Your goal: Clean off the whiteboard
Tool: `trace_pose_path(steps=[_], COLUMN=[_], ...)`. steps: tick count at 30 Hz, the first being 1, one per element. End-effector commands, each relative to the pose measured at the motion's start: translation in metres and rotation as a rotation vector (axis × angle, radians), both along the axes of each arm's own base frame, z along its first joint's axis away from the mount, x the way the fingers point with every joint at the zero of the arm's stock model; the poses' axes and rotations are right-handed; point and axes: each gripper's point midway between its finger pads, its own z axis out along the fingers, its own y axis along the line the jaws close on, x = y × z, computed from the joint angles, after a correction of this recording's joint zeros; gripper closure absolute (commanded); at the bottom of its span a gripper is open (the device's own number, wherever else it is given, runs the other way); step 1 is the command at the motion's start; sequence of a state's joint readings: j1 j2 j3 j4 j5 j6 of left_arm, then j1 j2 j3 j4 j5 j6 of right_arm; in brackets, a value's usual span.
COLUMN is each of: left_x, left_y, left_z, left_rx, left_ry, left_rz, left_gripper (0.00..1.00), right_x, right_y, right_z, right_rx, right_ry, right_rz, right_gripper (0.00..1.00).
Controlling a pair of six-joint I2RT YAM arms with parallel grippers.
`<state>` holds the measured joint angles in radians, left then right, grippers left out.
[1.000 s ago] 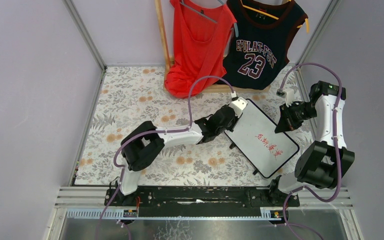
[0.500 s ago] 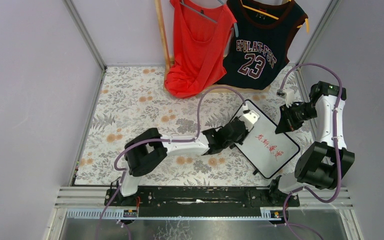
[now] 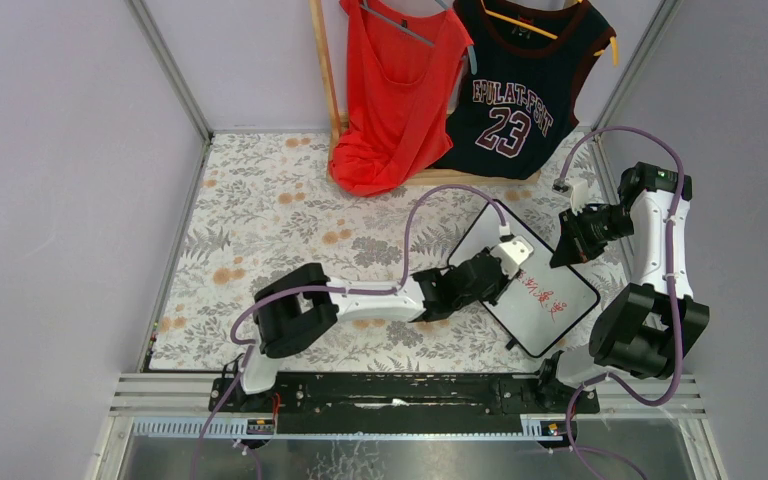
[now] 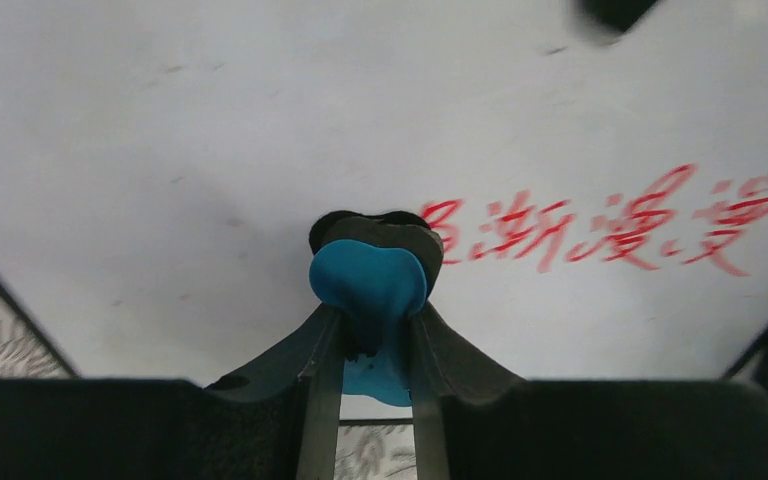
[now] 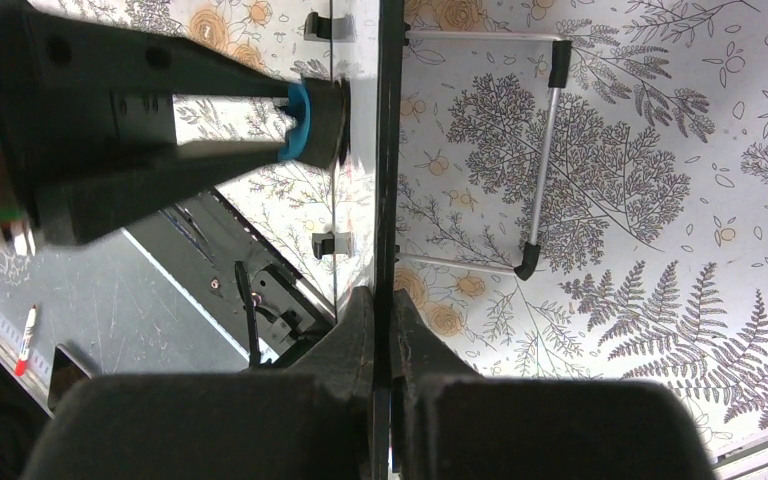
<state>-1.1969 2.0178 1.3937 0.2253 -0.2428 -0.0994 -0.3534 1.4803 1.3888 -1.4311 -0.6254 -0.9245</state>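
The whiteboard [image 3: 532, 325] stands tilted on the floral cloth at the right, with red handwriting [image 3: 544, 296] on its face. My left gripper [image 3: 501, 274] is shut on a blue eraser [image 4: 368, 285] with a black pad, and presses it against the board [image 4: 210, 130] just left of the red handwriting [image 4: 610, 215]. My right gripper [image 3: 563, 251] is shut on the board's far right edge. In the right wrist view the fingers [image 5: 360, 330] clamp the thin black frame [image 5: 390, 150], and the eraser [image 5: 298, 122] shows on the board's other side.
A red top [image 3: 392, 90] and a dark "23" jersey [image 3: 520, 90] hang on a wooden rack at the back. The board's metal foot [image 5: 545, 150] rests on the floral cloth [image 3: 260, 210]. Grey walls close in on both sides.
My left arm has slid the eraser along the board from its far corner toward the near right, up to the red handwriting. The right arm and the board have not moved.
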Motion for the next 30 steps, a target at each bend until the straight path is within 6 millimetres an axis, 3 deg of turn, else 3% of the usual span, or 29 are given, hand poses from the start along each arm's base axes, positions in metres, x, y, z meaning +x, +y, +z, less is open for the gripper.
trace_pose_path(steps=[1, 7, 11, 20, 30], left_x=[0.049, 0.098, 0.102, 0.067, -0.005], left_y=[0.045, 0.087, 0.082, 0.038, -0.029], left_z=[-0.003, -0.008, -0.005, -0.007, 0.015], left_rx=[0.027, 0.084, 0.083, 0.033, -0.042], left_ry=[-0.022, -0.032, -0.030, 0.011, 0.028], left_rz=[0.131, 0.236, 0.218, 0.118, -0.048], left_gripper=[1.00, 1.00, 1.00, 1.00, 1.00], right_x=[-0.019, -0.020, -0.020, -0.022, -0.022], right_y=[0.002, 0.003, 0.005, 0.004, 0.005], right_z=[-0.013, -0.013, -0.013, -0.013, -0.013], right_rx=[-0.027, -0.028, -0.023, -0.033, -0.031], right_ry=[0.077, 0.076, 0.079, 0.074, 0.077], right_rz=[0.083, 0.091, 0.092, 0.100, 0.100], right_gripper=[1.00, 1.00, 1.00, 1.00, 1.00])
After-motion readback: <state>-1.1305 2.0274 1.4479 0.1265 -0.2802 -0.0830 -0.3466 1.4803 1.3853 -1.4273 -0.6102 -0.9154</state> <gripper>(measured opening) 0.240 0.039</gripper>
